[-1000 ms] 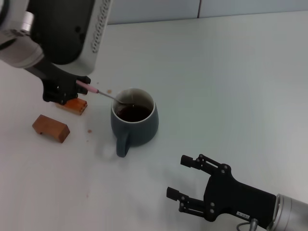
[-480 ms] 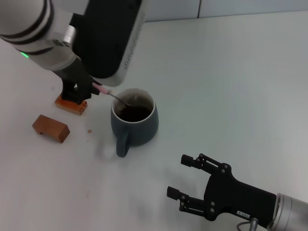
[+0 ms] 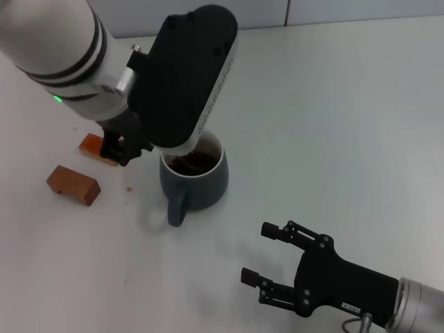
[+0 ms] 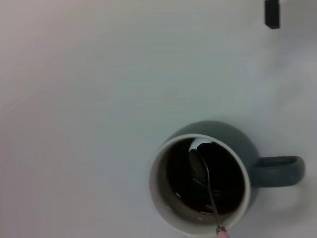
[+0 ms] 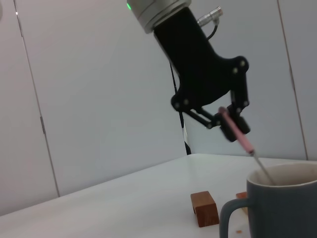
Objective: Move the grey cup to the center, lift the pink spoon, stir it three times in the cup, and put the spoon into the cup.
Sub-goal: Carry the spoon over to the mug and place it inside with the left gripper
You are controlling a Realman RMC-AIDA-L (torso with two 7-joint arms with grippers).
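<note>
Pink spoon [image 5: 238, 135] pinched in left tool [image 5: 224, 124], bowl in grey cup [image 3: 195, 177]

Left arm at work, right arm parked.
Left gripper [image 5: 227, 121] points down, fingers pinched; right gripper [image 3: 270, 258] rests low, fingers spread.

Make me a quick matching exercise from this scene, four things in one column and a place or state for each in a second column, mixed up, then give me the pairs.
Things
1. grey cup
2. pink spoon
3. left gripper
4. right gripper

Places or states
A. open, low over the table, nearer the robot than the cup
B. tilted, metal end down in the dark drink
C. standing on the table, handle toward the robot
D. shut on a pale pink handle, above the cup

Pairs: 1-C, 2-B, 3-D, 4-A
</note>
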